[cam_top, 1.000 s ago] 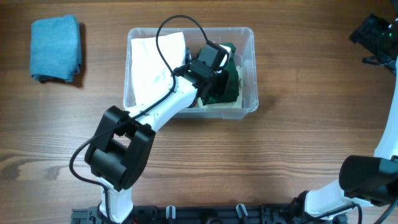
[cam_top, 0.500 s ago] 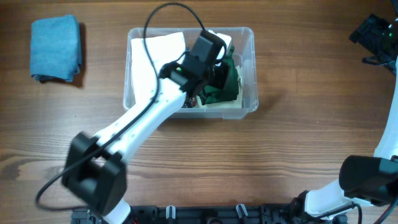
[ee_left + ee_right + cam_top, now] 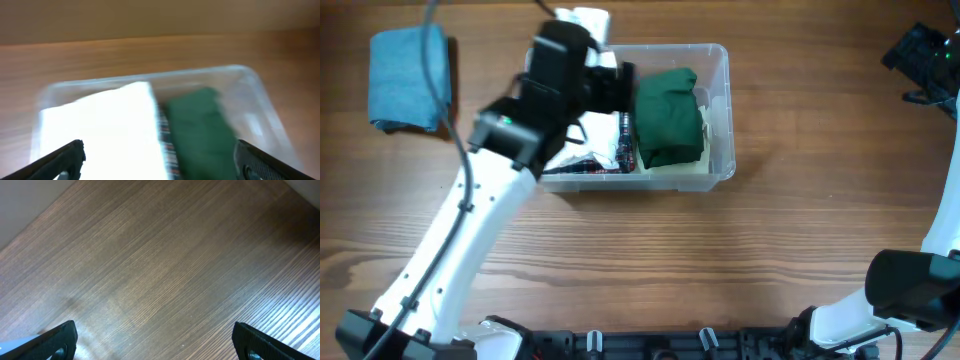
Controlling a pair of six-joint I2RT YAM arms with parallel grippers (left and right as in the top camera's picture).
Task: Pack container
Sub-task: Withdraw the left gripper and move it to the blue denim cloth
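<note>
A clear plastic container [image 3: 724, 100] sits upright and lidless on the wooden tabletop [image 3: 770, 250], toward the far side, its long sides running left to right. The rectangular tub has rounded corners and a rolled rim, and its walls are see-through. Inside, a folded dark green cloth [image 3: 669, 115] fills the right half, a folded white cloth [image 3: 110, 130] takes the left, and a narrow band of a striped item [image 3: 625, 140] shows between the two. From overhead, the tub's left end is hidden from view
</note>
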